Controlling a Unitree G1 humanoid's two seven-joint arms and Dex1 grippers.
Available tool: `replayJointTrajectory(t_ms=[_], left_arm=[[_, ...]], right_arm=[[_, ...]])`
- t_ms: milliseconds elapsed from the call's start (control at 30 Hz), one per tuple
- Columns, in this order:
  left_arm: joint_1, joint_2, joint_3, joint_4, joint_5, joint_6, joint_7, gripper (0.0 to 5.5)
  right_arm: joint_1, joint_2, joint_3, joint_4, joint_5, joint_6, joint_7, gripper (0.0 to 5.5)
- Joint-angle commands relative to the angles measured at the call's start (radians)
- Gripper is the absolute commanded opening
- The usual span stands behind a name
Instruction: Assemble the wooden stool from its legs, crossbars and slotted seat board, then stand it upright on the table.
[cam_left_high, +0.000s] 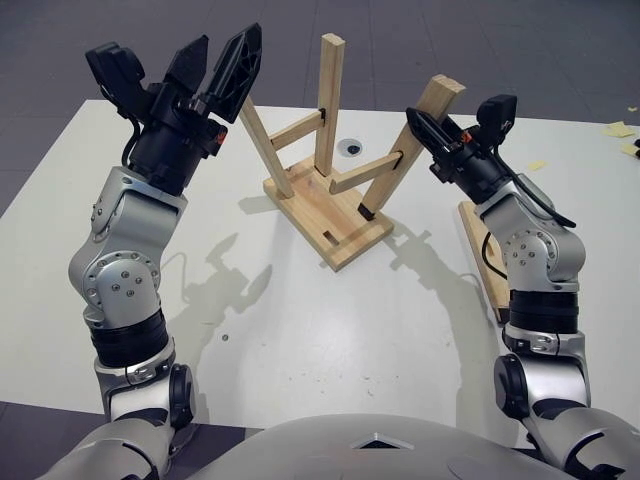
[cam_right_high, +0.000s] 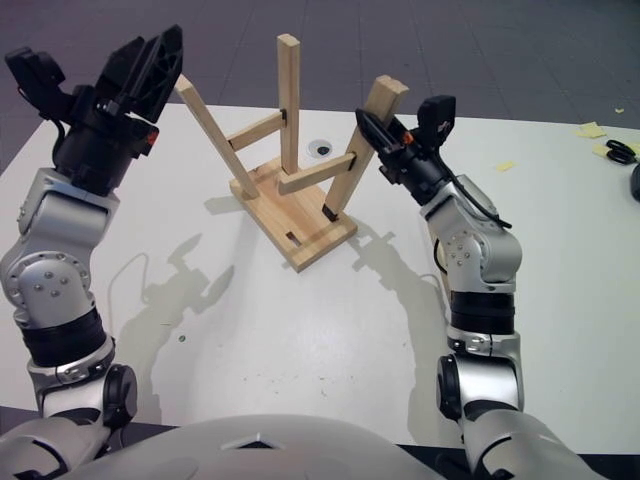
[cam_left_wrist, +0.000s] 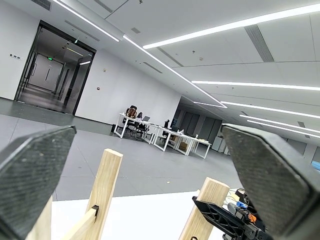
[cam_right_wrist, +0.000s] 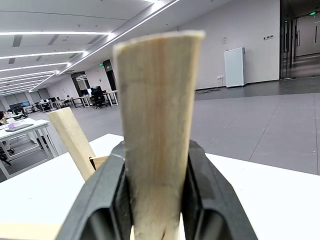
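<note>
Right end effector (cam_left_high: 421, 129) clamps one upturned leg (cam_left_high: 441, 96) of the inverted stool (cam_left_high: 318, 188), whose seat board (cam_left_high: 348, 238) lies mid-desk (cam_left_high: 300, 330); left end effector (cam_left_high: 226, 42) hangs open beside a second leg (cam_left_high: 265, 146).

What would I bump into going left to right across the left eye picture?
First the left pincer, slanted leg, upright leg, third leg held in the right pincer, loose wooden piece, yellow notes.

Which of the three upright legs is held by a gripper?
The leg on the robot's right, clamped near its top by the right gripper. The middle leg and left leg stand free; the left gripper is open.
</note>
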Motion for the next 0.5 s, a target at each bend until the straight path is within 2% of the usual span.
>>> replayJointTrajectory(t_ms=[33, 267, 500], left_arm=[[0.002, -0.003, -0.006, 0.003, 0.004, 0.013, -0.004, 5.4], [-0.009, -0.003, -0.006, 0.01, 0.0, 0.017, -0.006, 5.4], [-0.014, -0.006, -0.016, 0.015, 0.007, 0.019, -0.015, 5.4]], right_arm=[[-0.017, -0.013, -0.004, 0.024, -0.027, -0.007, 0.015, 1.03], [-0.024, -0.021, -0.01, 0.053, -0.055, -0.024, 0.038, 1.03], [-0.089, -0.013, -0.058, 0.057, 0.003, 0.021, 0.02, 1.03]])
